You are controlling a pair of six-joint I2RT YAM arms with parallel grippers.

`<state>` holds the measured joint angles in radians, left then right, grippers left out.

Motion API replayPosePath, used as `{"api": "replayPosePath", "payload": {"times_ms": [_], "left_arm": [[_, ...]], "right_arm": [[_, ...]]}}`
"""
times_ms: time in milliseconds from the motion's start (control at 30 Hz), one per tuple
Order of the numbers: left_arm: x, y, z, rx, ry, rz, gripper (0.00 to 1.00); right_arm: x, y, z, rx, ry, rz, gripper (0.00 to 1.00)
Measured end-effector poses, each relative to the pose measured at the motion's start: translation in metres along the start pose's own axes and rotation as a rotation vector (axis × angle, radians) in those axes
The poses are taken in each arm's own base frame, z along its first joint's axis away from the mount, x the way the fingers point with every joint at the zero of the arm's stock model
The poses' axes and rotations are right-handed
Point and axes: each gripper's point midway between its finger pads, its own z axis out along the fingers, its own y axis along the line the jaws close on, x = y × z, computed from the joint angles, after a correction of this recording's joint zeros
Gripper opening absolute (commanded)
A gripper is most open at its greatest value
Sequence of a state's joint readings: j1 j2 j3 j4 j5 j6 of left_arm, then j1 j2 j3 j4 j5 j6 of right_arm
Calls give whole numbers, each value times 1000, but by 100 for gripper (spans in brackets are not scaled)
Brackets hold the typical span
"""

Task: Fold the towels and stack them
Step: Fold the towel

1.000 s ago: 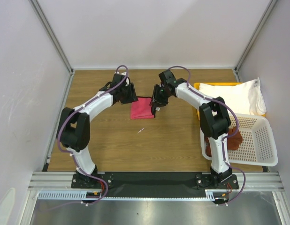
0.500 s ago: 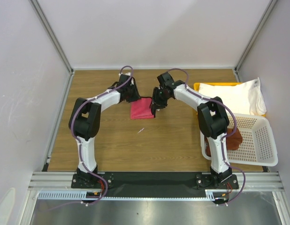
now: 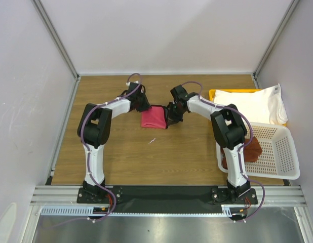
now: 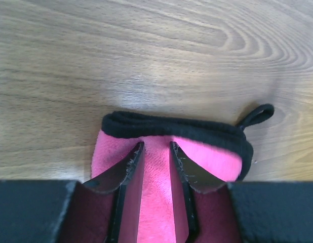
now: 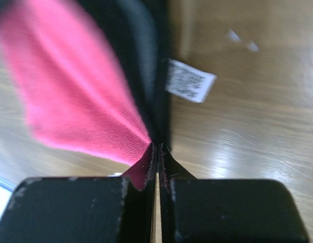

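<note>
right gripper (image 5: 156, 147) is pressed together on the thin edge of the pink towel (image 5: 80, 86). it catches the cloth only at its very tips, beside the hem (image 5: 146, 61) and a white tag (image 5: 189, 81). left gripper (image 4: 156, 146) is narrowly spread, tips down on the pink face just beside the hem; i cannot tell whether any cloth is caught between them.

the pink towel lies on the table (image 3: 126, 157) at far middle, between the two grippers. white towel (image 3: 252, 104) lies on the tray (image 3: 213, 93) at far right, and brown towel (image 3: 252, 150) sits in the basket (image 3: 285, 157) at near right.

likely trouble: the right pinch is shallow, so a quick lift could pull the edge free. if the left jaws shut on only the top layer, or on nothing, a lift would open the layers or leave the cloth hanging from one side, and the fold would come out skewed. tips pressed this low may also scrape the wood.
</note>
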<state>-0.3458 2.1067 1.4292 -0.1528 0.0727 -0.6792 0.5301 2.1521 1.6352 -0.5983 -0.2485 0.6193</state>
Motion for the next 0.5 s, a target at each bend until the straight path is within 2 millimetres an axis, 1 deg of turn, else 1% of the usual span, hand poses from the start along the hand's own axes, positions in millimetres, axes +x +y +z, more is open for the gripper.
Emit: {"api": "replayPosePath", "payload": {"times_ms": [67,267,367,433,467,500], "left_arm": [[1,-1,0,6,3,-6,31],[2,-6,1,35,13,-6,32],[1,-10,1,59,13,24,34],[1,-11,1,73,12,59,37],[0,-11,0,77,11,84,42],[-1,-12,-3,81,7,109,45]], "right_arm": [[10,-10,7,15,24,9,0],[12,-10,6,-3,10,8,0],[12,-10,5,-6,11,8,0],[12,-9,4,-4,13,4,4],[11,-9,2,-1,14,3,6],[9,-9,0,0,13,1,13]]}}
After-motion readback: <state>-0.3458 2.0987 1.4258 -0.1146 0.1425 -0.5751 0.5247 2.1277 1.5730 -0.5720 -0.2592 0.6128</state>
